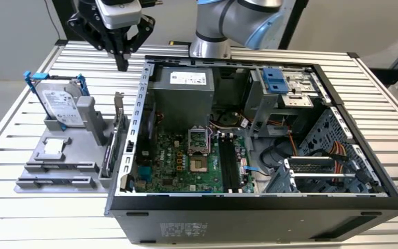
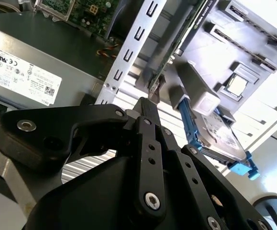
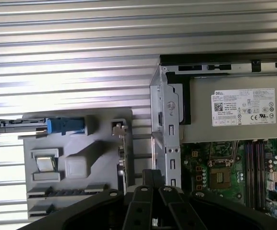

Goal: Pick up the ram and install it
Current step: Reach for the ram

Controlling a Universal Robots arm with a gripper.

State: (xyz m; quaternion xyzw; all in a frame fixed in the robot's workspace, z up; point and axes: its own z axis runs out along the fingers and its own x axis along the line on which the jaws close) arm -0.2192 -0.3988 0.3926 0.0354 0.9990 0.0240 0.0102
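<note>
Motherboard slots (image 1: 231, 167) in open case (image 1: 254, 205) look bare to me: install not done. Ram (image 1: 57, 166), I judge, is thin strip edge-up in grey holder (image 1: 74, 151) on bench (image 1: 12, 119), not picked up. Beyond it, gripper (image 1: 122, 66) pressed together, empty, hangs over bench.

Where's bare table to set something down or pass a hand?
Bare slatted table lies on the exterior view's left of the gray fixture and in front of it. Crowded: the narrow gap between fixture and computer case, and inside the case.
</note>
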